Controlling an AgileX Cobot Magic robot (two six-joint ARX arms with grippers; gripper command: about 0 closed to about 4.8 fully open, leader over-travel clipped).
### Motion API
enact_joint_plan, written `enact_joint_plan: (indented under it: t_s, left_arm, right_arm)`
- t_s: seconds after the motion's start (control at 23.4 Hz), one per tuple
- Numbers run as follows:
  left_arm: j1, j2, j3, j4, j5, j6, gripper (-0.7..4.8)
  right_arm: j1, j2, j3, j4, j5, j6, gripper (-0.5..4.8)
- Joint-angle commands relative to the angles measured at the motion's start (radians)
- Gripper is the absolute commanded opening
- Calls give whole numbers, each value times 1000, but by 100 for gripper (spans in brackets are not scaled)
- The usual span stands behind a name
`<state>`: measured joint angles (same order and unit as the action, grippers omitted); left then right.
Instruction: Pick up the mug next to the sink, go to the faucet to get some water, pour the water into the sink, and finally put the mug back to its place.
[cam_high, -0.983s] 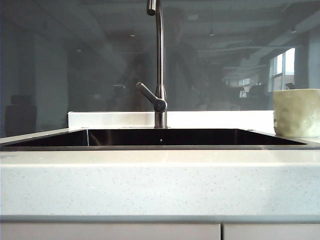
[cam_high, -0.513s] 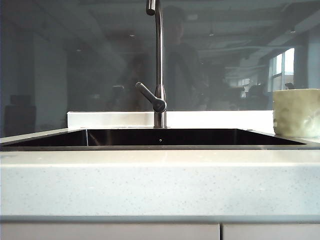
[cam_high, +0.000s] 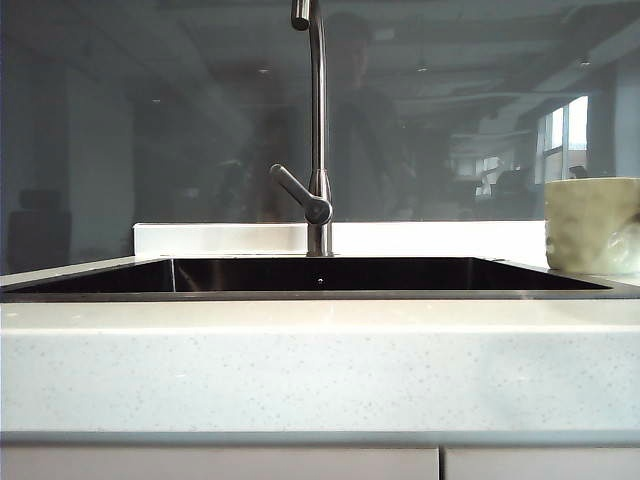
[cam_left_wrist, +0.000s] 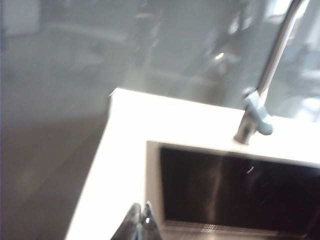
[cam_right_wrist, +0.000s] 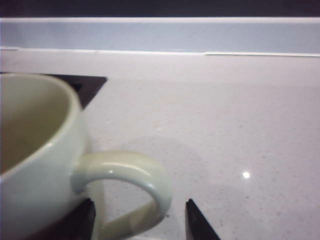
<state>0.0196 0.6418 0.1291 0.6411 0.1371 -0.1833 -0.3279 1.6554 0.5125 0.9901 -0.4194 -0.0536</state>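
The cream mug stands on the pale countertop at the right end of the black sink. The steel faucet rises behind the sink's middle, its lever angled left. Neither gripper shows in the exterior view. In the right wrist view the mug is close, and my right gripper is open with its dark fingertips either side of the loop handle. My left gripper is shut and empty, over the counter by the sink's corner, with the faucet beyond.
A low white ledge runs behind the sink under a dark reflective glass wall. The speckled countertop has a thick front edge with cabinet fronts below. Bare counter lies beside the mug.
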Motion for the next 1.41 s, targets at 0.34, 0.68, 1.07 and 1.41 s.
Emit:
enact_joint_plan:
  t_s: [0.34,0.68,1.07,1.41]
  left_arm:
    - [-3,581,283,285,182,11,-4]
    - [-8,670,333,296,181,11,-4]
    - [-9,671,333,295,182,11,-4]
    - [-9,671,333,295,182,11,-4]
  right_arm:
    - [16,56,51,92,58,-3,252]
    - [16,67,90,77,62,-3,198]
    - [16,93,90,79,58,-3,198]
    - [16,99,92,108,58,-3,191]
